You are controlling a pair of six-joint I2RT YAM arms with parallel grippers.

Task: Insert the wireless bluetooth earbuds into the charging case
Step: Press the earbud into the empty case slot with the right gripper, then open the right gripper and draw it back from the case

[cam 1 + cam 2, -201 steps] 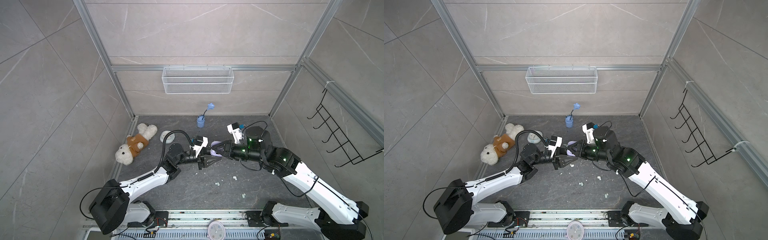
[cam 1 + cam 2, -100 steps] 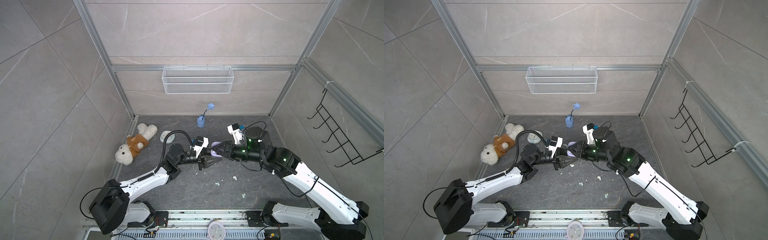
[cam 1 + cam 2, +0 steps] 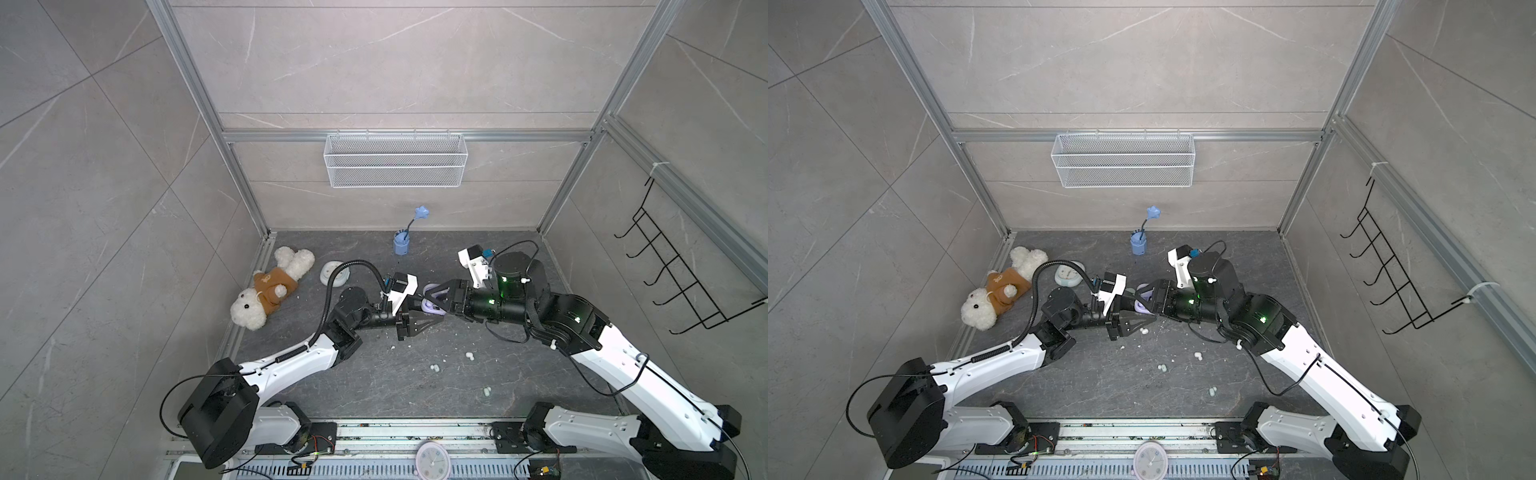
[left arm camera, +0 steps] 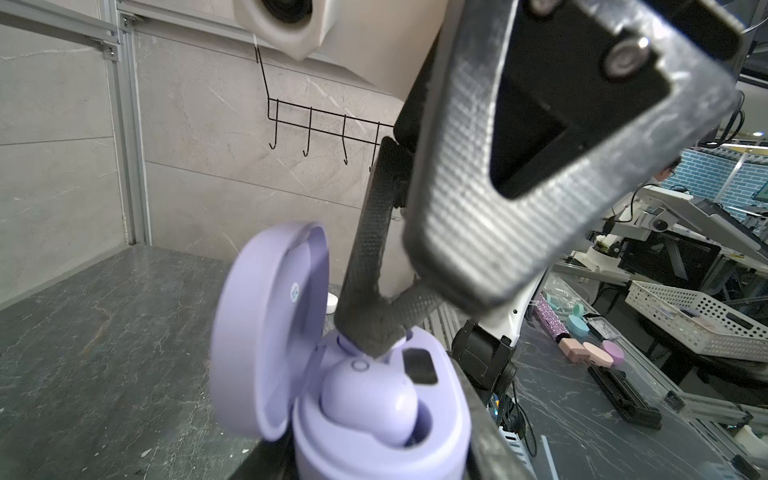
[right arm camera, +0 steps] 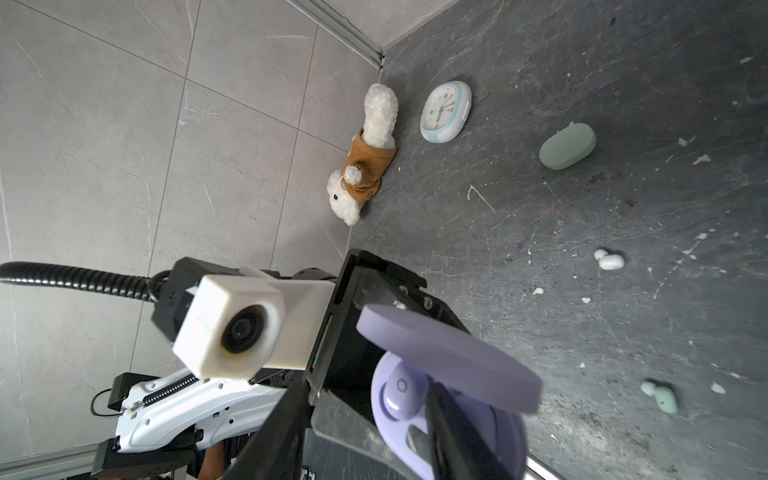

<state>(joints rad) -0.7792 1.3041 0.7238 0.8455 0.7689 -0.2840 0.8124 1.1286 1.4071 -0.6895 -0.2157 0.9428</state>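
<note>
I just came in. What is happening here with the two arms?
The left gripper holds a lavender charging case with its lid open. One lavender earbud sits in it. The right gripper pokes into the case beside it; what lies under its tips is hidden. A white earbud and a mint earbud lie loose on the table.

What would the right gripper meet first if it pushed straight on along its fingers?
The lavender charging case in the left gripper: the right gripper looks tip-down at its other socket, beside the seated lavender earbud.
</note>
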